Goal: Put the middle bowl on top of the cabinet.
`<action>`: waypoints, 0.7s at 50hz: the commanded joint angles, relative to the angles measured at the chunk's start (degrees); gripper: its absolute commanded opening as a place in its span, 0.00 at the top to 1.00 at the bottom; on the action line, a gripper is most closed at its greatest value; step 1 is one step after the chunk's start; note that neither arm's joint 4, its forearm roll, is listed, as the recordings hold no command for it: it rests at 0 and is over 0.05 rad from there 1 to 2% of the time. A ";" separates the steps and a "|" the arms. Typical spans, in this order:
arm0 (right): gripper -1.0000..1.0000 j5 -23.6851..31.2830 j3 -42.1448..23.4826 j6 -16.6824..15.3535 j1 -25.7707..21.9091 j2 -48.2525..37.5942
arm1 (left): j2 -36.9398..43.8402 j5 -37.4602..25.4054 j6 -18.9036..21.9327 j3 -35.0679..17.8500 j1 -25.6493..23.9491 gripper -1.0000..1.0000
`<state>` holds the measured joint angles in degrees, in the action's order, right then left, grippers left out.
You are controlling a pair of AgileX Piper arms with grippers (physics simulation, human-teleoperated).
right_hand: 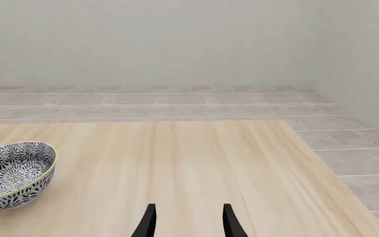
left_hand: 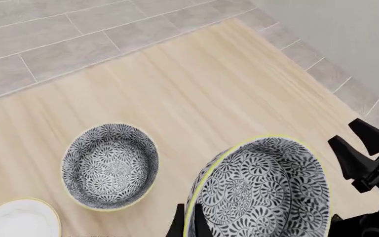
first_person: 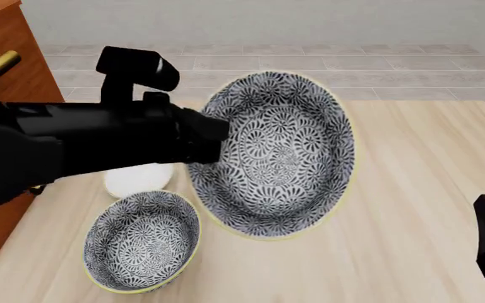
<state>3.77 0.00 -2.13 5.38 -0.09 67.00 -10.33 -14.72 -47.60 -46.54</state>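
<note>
Pale wood table (first_person: 411, 189) on a grey tiled floor, plain wall behind. The middle bowl (first_person: 272, 154) is lifted clear of the table and tilted steeply, inside facing the front camera, held at its rim by the left gripper (left_hand: 186, 227), whose fingers pinch the rim. The cabinet (first_person: 11, 76) stands at far left. Advice: level the bowl, raise it above the cabinet top, then carry it left. A second bowl (first_person: 141, 249) and a white plate (first_person: 137, 180) rest below. Right gripper (right_hand: 186, 222) parted, holding nothing.
</note>
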 commanded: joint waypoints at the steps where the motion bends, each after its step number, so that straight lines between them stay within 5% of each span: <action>1: 0.00 -0.16 0.00 -0.06 0.00 0.02 | -3.42 -3.49 -0.03 -2.25 2.25 1.00; 35: 0.00 -0.90 0.00 -0.49 0.42 0.03 | -8.63 -11.96 -2.24 -8.74 10.77 1.00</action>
<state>3.06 0.00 -2.52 5.56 -0.06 59.90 -19.68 -16.58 -53.87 -38.25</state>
